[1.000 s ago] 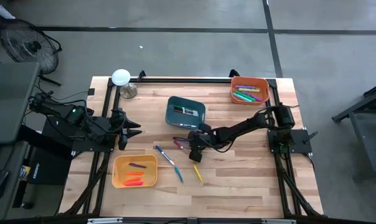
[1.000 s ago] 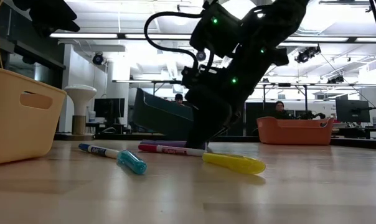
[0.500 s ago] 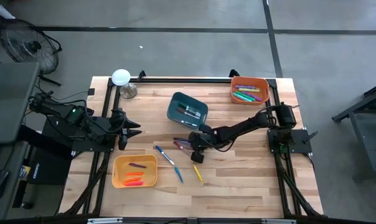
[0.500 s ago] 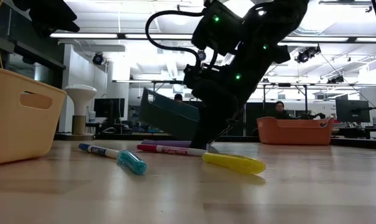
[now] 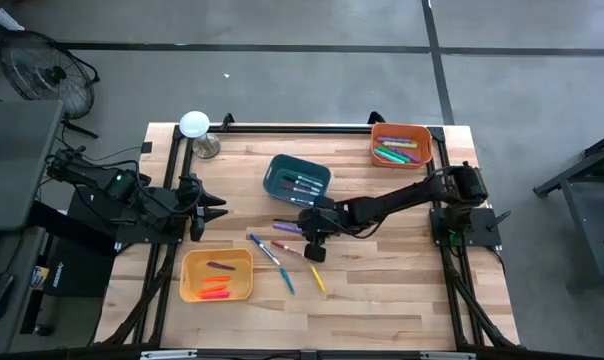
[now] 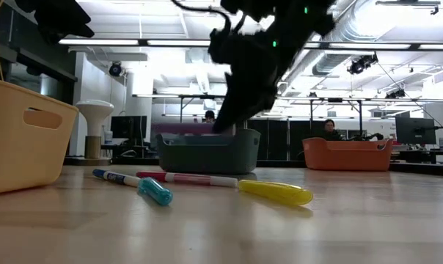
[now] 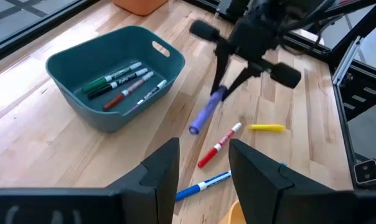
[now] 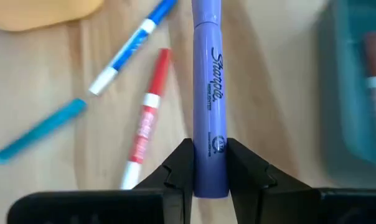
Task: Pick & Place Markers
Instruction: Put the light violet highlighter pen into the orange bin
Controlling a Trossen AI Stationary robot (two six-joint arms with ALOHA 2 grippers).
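1. Markers: a purple marker [image 8: 210, 93] is clamped between the fingers of the right pincer [image 8: 210, 167], which has closed on it and lifted it clear of the desk [image 5: 382, 290]; half a second earlier that pincer was still down among the loose markers.
2. The lift means one pick is done; placing remains, probably into the orange bin at the desk's far right corner, which already holds several markers.
3. A red marker [image 7: 218, 144], blue marker [image 7: 200, 186] and yellow marker [image 7: 266, 127] lie loose on the desk below.
4. The left pincer [image 7: 203, 171] waits at the desk's left edge, its fingers apart and holding nothing.
5. The orange bin [image 5: 400, 145] and yellow bin [image 5: 217, 274] also contain markers.
6. The purple barrel reads "Sharpie"; the smaller print beneath it is not legible.
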